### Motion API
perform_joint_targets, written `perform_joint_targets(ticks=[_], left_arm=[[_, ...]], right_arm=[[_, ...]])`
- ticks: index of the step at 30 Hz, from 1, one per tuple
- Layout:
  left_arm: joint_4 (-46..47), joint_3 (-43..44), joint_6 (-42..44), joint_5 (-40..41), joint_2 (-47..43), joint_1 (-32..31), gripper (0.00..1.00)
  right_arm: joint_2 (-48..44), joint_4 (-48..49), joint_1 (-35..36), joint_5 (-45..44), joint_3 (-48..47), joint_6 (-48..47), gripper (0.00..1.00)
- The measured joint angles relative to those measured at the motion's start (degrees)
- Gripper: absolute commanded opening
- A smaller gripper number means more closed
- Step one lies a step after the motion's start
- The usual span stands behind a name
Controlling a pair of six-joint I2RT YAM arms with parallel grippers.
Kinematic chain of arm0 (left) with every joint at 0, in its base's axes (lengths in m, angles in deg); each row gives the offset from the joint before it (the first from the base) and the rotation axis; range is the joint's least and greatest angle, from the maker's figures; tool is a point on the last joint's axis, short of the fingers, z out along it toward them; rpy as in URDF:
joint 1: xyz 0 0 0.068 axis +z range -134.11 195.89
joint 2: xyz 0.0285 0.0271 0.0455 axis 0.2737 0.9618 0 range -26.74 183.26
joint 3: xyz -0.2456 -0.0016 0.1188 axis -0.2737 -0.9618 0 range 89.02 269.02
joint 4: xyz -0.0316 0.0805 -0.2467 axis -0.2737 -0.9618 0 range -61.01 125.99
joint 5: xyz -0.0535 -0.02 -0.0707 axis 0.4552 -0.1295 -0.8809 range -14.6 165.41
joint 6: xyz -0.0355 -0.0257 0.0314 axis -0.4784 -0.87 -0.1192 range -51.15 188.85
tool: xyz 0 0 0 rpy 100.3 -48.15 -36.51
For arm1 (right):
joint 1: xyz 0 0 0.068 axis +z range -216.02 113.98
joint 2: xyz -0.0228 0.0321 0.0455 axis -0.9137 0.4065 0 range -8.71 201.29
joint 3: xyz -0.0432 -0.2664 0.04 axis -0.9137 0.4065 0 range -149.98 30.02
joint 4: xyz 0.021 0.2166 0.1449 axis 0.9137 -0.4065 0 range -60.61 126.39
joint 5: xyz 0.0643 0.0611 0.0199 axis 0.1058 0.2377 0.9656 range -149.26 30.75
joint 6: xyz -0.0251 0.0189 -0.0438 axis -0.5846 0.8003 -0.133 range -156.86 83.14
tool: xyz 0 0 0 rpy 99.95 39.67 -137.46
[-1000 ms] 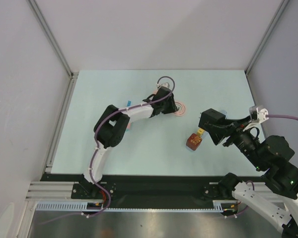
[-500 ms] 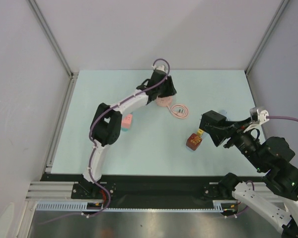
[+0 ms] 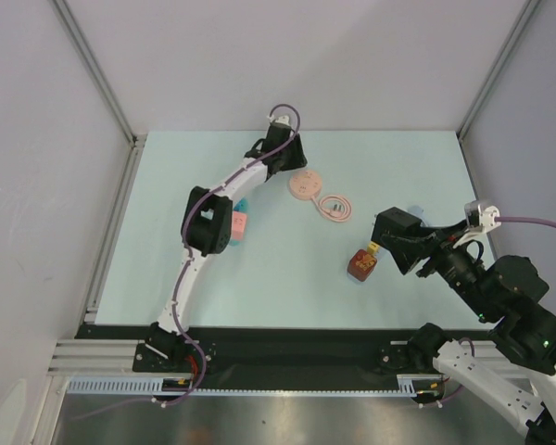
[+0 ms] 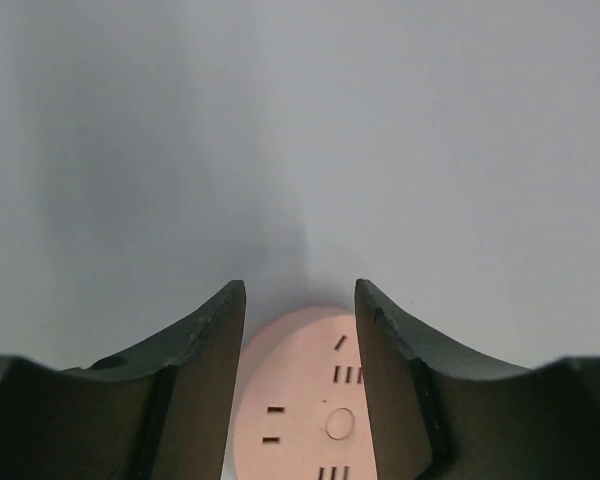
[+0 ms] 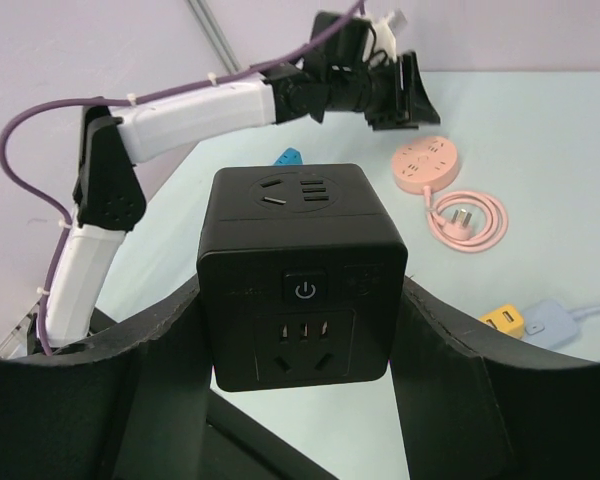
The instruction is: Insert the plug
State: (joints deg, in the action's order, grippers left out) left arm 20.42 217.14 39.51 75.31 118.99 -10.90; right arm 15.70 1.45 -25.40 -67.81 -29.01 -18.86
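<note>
Plug (image 3: 334, 205) on the pink lead lies flat on the table (image 3: 259, 278) inside its own coiled cable (image 3: 350, 209), just beside the pink round socket (image 3: 304, 184). It is well apart from the black socket cube (image 3: 394, 225), off to the cube's far left.

My right gripper (image 3: 398, 237) is clamped on that cube, a finger on each side. It holds the cube above the table with one outlet face toward the wrist camera.

My left gripper (image 3: 295, 163) hangs over the round socket with its fingers (image 4: 205, 350) spread. The pink disc (image 4: 305, 400) shows between them; I cannot tell whether they touch it.

The only marking I can read is a power symbol on the cube's button (image 5: 302, 290).

The left arm is stretched far toward the back of the table with its elbow raised. The right arm is folded at the right side, wrist aimed toward the centre.
</note>
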Motion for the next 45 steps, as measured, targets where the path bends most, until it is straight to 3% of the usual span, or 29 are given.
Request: perform_joint_targets(ticks=[9,21,25,28,34,35,38,45], left_arm=[[1.90,-1.20,-3.45,-7.10,4.00,0.63,0.48],[6.54,-33.70,-5.16,-7.82,-16.46,-1.84,0.50],[5.33,-35.95,-4.55,-7.85,-19.63,-4.09,0.53],[1.57,-32.22,-3.02,-8.52,-21.51,-4.50,0.56],[-7.56,-13.07,2.75,-9.42,-26.75,-0.42,0.71],[-8.72,-11.58,3.93,-9.75,-29.20,0.55,0.99],[-11.19,-11.69,6.86,-10.51,-38.29,3.58,1.00],[-12.52,-31.15,13.64,-8.92,-62.79,7.82,1.00]], right_arm=[[1.20,-0.13,0.00,-0.13,0.09,0.02,0.00],[5.42,-1.92,0.00,-3.41,-0.17,0.00,0.00],[9.64,-3.41,0.00,-4.68,-1.77,-0.07,0.00],[15.80,-5.97,-0.09,-4.11,-5.11,-0.39,0.00],[31.93,-8.94,-3.30,2.01,-13.62,-4.17,0.00],[34.62,-9.55,-4.81,4.15,-14.88,-5.05,0.00],[41.79,-11.26,-9.53,9.94,-18.49,-7.32,0.00],[51.30,-11.67,-15.87,20.11,-22.58,-11.65,0.00]])
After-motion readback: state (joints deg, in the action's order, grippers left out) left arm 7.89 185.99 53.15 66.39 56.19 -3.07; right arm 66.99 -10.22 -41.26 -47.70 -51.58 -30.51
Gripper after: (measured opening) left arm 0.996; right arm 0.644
